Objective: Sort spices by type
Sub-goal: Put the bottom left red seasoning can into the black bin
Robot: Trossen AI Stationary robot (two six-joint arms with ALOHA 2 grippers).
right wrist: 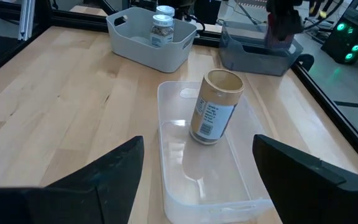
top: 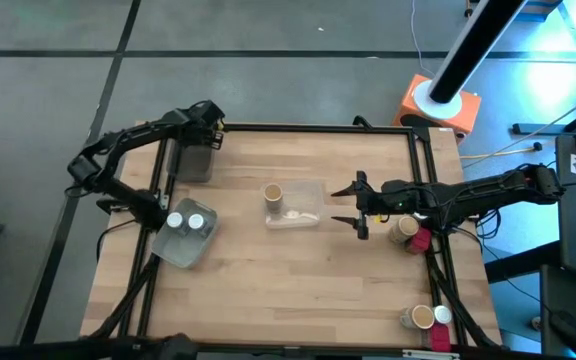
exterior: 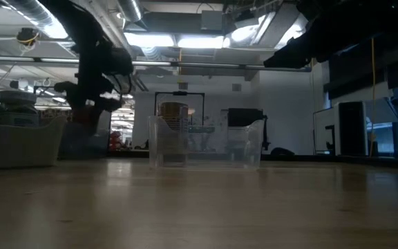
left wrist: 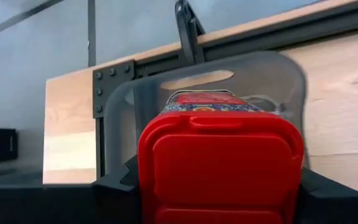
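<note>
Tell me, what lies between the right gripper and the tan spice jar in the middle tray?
Only the clear tray's near end and bare wood; the right wrist view shows it, right gripper open before the tan jar.

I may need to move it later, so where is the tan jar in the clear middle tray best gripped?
Grip the tan jar around its round side wall, midway up, coming down from above. It stands upright alone at one end of the clear tray, whose walls block a low approach. The open right end effector already faces it.
</note>
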